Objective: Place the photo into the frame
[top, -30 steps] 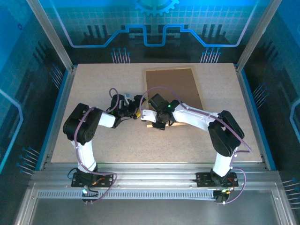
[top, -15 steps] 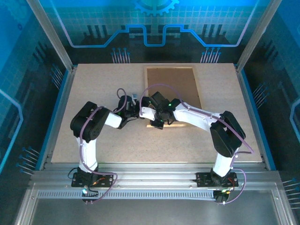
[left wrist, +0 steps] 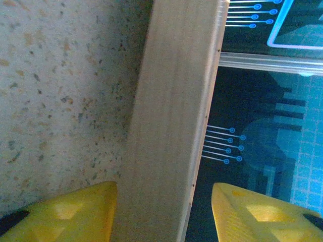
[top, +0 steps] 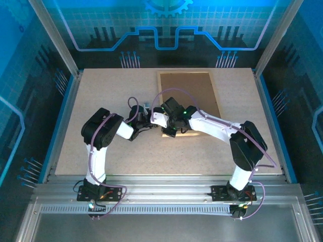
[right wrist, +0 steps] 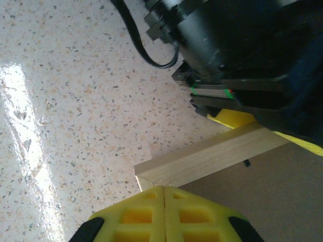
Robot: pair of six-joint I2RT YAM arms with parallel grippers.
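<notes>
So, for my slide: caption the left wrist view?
Left gripper straddling the frame rail, jaws apart, speckled table alongside.

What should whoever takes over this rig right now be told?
Left pincer: open, astride a rail of the frame.
Right pincer: shut, empty, at the frame's near left corner.
The frame is on the table, a brown board filling it.
Done: cannot tell whether the photo is under the board.
Left: confirm the photo is in, then close the back.
</notes>
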